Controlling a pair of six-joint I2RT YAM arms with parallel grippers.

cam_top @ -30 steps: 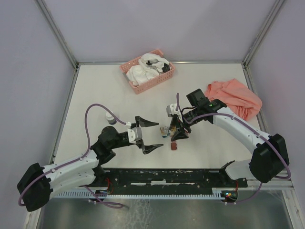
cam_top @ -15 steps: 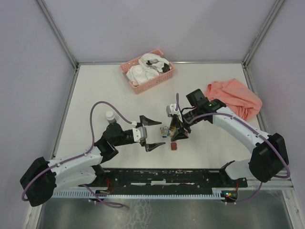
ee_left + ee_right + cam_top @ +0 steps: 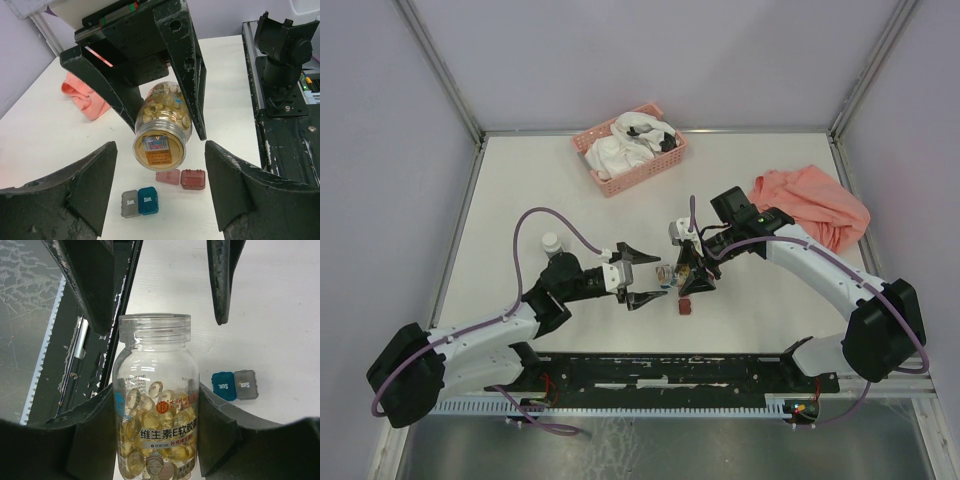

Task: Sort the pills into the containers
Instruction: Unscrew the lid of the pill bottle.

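Note:
My right gripper is shut on a clear jar of yellowish pills, held tilted above the table with a clear cap on its neck. My left gripper is open; its fingers flank the jar's near end with a gap on each side. Below the jar lie the containers: a grey box against a teal box, both marked "Sun.", and two red boxes side by side. In the top view the grippers meet mid-table around the jar.
A pink basket of white cloths stands at the back. A salmon cloth lies at the right. A small white round thing sits by the left arm. The black rail runs along the near edge.
My left gripper has moved right, up to the jar, and its jaws have narrowed around the jar's end. The right arm and the jar have stayed put.

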